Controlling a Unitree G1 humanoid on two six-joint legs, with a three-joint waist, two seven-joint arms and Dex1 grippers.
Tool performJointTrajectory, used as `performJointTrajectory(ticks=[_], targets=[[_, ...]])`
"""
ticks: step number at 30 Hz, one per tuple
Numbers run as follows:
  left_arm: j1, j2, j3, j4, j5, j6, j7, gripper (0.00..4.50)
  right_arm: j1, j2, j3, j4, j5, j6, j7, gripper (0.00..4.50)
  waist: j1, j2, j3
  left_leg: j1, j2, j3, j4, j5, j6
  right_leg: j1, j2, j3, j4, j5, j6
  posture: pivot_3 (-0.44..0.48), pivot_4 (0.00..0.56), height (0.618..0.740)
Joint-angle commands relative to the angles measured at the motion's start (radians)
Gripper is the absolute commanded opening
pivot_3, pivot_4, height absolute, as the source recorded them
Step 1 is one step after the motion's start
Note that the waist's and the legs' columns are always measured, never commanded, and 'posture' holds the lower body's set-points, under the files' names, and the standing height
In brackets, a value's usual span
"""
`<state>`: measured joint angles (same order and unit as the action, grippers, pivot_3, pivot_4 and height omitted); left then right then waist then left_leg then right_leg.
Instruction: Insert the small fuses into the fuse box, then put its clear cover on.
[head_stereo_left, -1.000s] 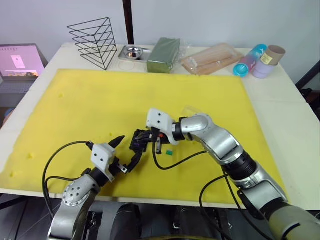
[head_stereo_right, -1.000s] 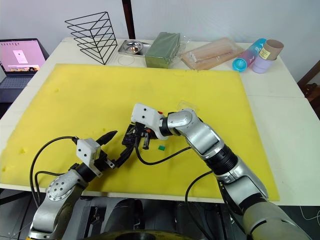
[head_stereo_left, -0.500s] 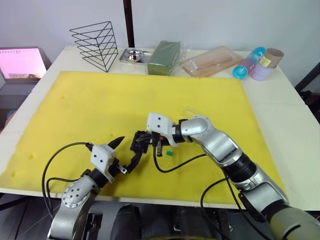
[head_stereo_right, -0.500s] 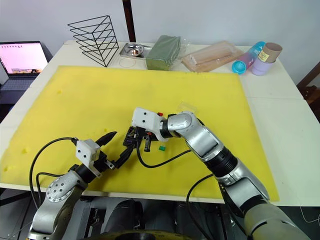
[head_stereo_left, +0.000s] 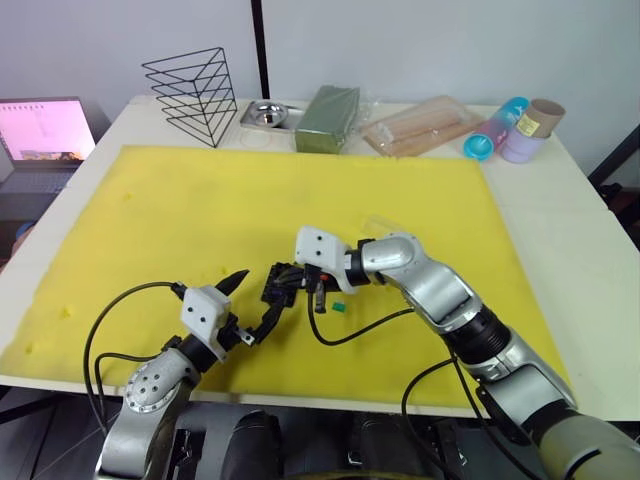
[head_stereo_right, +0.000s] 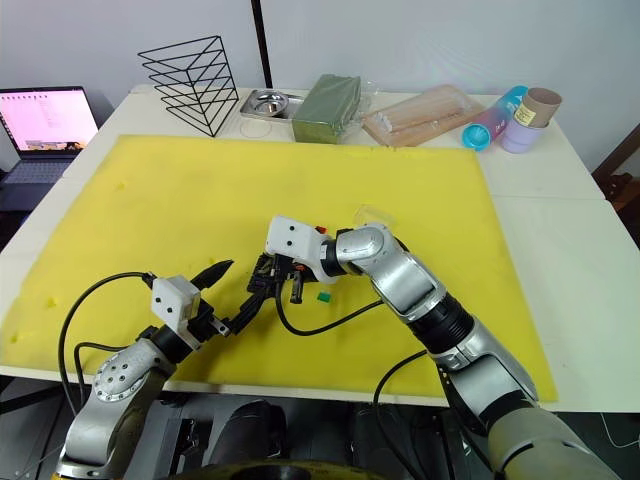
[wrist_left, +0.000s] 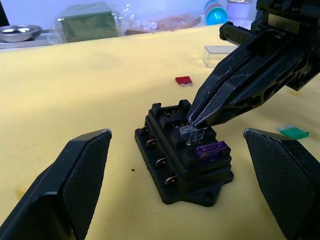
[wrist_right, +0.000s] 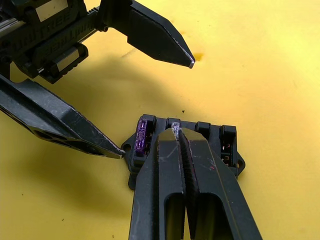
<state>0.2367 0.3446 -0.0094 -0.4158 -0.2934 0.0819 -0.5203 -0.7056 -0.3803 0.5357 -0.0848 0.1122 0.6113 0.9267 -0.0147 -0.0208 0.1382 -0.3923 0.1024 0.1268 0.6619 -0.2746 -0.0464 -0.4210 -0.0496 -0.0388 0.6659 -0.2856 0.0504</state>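
1. Fuse box (wrist_left: 182, 152): black block, lying on the yellow foam mat (head_stereo_left: 200, 220) near the mat's middle, between my two sets of fingers.
2. Purple fuse (wrist_left: 212, 150): seated in a slot at one end of the fuse box.
3. Pale fuse (wrist_left: 191, 133): on top of the fuse box, in the slot beside the purple one, pinched at my right fingers' tips.
4. Right fingers (wrist_right: 176, 131): closed narrow on the pale fuse, tips pressed down onto the fuse box.
5. Left fingers (head_stereo_left: 256, 306): spread wide, holding nothing, one tip just beside the fuse box, the other raised clear of it.
6. Green fuse (head_stereo_left: 339, 306): loose on the mat, just to the right of the fuse box.
7. Red fuse (wrist_left: 183, 80): loose on the mat, a little beyond the fuse box.
8. Clear cover (wrist_left: 220, 54): resting on the mat beyond the red fuse, apart from the fuse box.
9. Counter (head_stereo_left: 560, 200): carries the mat; along its far edge stand a wire rack (head_stereo_left: 190, 85), a metal tray (head_stereo_left: 268, 112), a green block (head_stereo_left: 328, 105) and a bag of sticks (head_stereo_left: 420, 122).
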Motion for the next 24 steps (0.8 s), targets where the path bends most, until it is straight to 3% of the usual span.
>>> performJointTrajectory(ticks=[1,24], targets=[[-0.006,0.008,0.013,-0.038,-0.007,-0.01,-0.004,4.5,0.041,-0.017,0.024,0.046,-0.026,0.029,0.007,0.06,0.0,0.0,0.0,0.0,0.0,0.0,0.0,0.0,0.0,0.0,0.0,0.0,0.0,0.0,0.0,0.0,0.15,0.74],[-0.015,0.008,0.006,0.004,0.0,-0.025,-0.03,4.5,0.06,-0.03,0.054,0.04,-0.052,0.072,0.012,0.06,0.0,0.0,0.0,0.0,0.0,0.0,-0.001,0.0,0.0,-0.001,-0.001,0.0,-0.001,0.0,0.0,0.0,0.15,0.74]])
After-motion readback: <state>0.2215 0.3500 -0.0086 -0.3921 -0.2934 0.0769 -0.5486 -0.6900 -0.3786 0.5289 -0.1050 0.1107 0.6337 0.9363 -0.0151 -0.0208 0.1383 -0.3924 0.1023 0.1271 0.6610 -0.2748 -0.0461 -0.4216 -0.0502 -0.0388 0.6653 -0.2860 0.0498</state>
